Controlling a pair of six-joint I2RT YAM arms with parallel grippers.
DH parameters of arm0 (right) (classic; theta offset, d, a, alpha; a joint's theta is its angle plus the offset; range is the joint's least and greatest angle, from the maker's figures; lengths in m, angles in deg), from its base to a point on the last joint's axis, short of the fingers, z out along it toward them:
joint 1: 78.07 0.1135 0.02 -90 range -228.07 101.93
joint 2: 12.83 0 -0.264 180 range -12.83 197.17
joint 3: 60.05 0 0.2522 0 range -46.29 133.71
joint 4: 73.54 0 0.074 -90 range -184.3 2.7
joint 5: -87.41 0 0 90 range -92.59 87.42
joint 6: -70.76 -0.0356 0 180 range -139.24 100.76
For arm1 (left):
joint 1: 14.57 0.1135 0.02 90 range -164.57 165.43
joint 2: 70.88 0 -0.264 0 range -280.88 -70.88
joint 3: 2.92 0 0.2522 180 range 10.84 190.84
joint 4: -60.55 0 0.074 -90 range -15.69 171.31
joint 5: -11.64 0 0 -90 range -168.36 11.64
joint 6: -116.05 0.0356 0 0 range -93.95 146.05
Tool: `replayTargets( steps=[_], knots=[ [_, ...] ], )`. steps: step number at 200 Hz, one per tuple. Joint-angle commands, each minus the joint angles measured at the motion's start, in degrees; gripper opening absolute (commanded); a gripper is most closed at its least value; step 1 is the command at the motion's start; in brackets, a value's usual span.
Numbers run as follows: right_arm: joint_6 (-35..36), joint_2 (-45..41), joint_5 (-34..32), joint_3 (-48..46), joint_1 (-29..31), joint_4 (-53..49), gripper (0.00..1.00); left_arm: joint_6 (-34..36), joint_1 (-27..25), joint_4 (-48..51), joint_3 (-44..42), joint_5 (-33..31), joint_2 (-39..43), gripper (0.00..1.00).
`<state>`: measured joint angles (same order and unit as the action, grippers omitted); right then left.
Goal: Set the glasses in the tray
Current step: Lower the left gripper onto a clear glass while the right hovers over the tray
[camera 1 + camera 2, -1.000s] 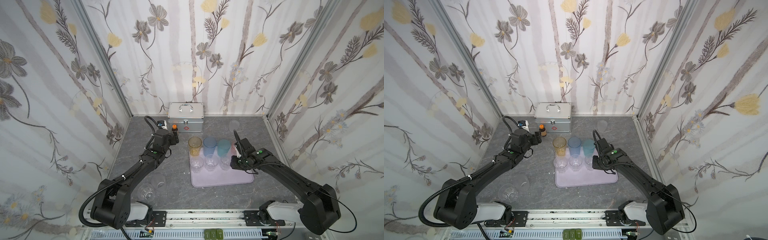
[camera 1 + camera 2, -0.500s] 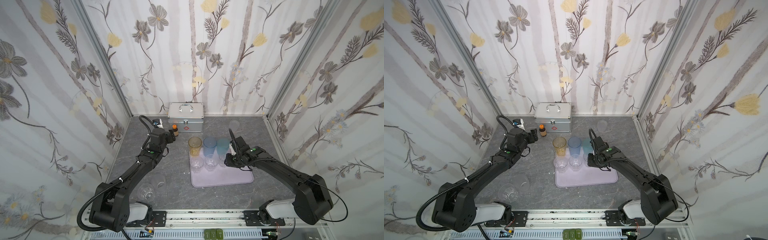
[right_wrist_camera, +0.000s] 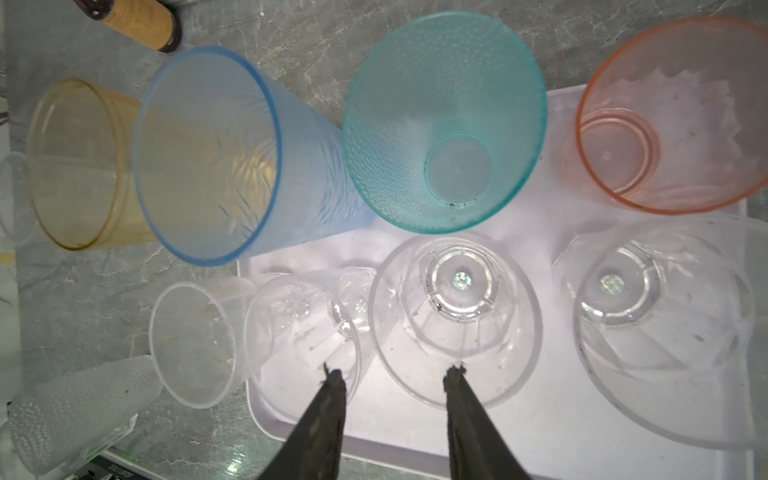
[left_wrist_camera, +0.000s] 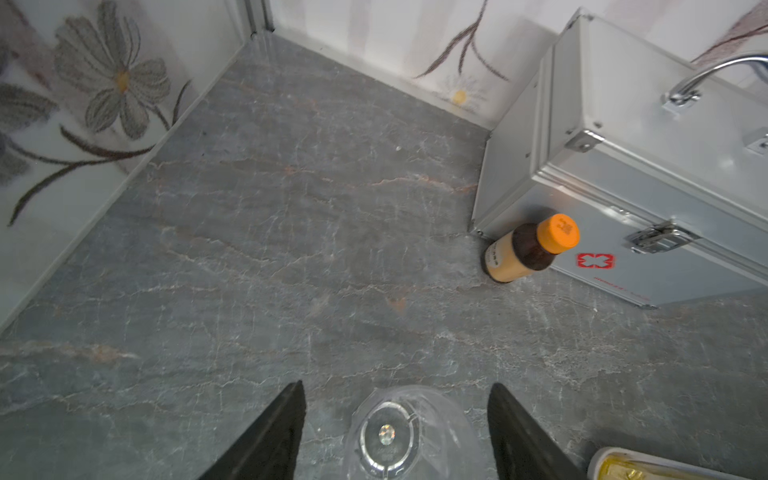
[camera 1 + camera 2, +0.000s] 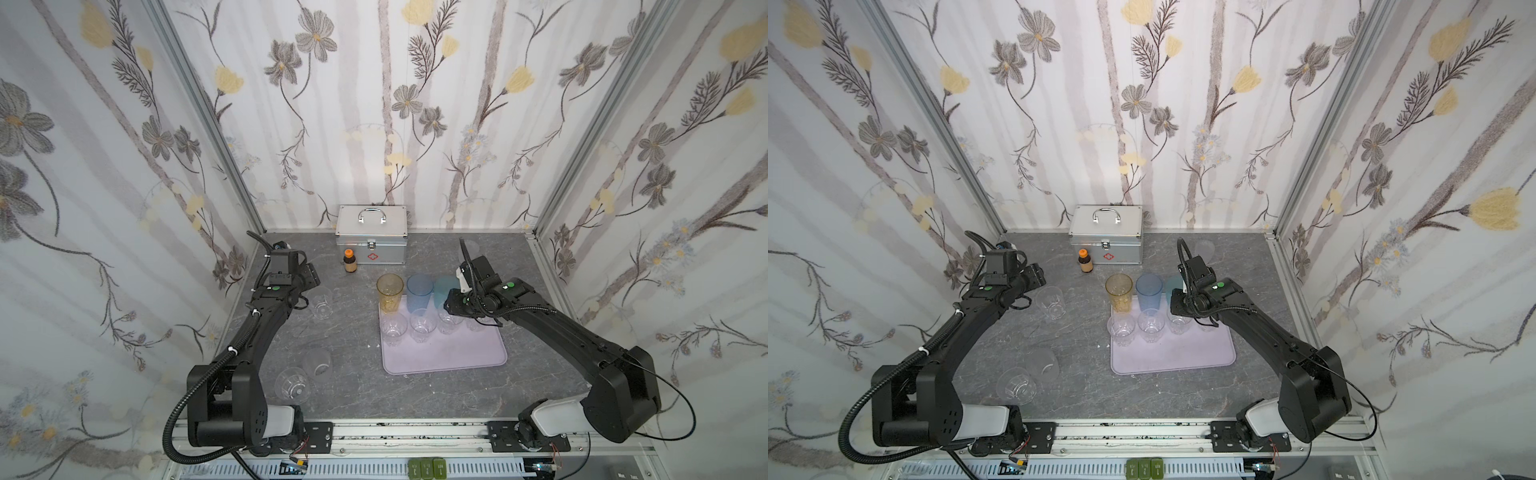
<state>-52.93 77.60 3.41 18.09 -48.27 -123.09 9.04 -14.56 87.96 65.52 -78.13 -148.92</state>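
**Left pick pending, tray end crowded**

Your left fingers (image 4: 282, 424) are parted above and short of a clear glass (image 4: 409, 436) on the bench (image 5: 353, 399), left of the tray (image 5: 444, 361), not yet touching. Close off-centre and the slick wall may skid or tip. Your right fingers (image 3: 328, 411), parted and empty, hang over glasses (image 3: 455, 320) packed at the tray's far end. A careless move topples neighbours.

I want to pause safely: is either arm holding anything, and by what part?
Nothing is held. The left gripper is open and empty, still approaching a clear glass on the table; the right gripper hangs open above the tray.
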Motion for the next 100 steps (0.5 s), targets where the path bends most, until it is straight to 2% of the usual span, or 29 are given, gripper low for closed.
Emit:
replayTargets(
  steps=[1,35,84,100],
  knots=[
    [-2.74,0.53,2.35,-0.37,0.18,6.19,0.4,-1.0,1.37,4.59,-1.76,6.36,0.26,0.69],
    [-2.76,0.58,2.44,-0.61,0.22,7.12,0.41,0.11,1.41,4.57,-2.3,8.17,-4.02,0.61],
    [-4.06,0.55,3.83,-3.06,0.28,9.78,0.41,-0.66,-0.33,4.46,-0.92,1.68,-7.15,0.48],
    [-4.45,0.57,4.45,-3.14,0.38,10.32,0.41,-0.31,-1.06,4.42,-0.47,-0.29,-8.22,0.4]
  ],
)
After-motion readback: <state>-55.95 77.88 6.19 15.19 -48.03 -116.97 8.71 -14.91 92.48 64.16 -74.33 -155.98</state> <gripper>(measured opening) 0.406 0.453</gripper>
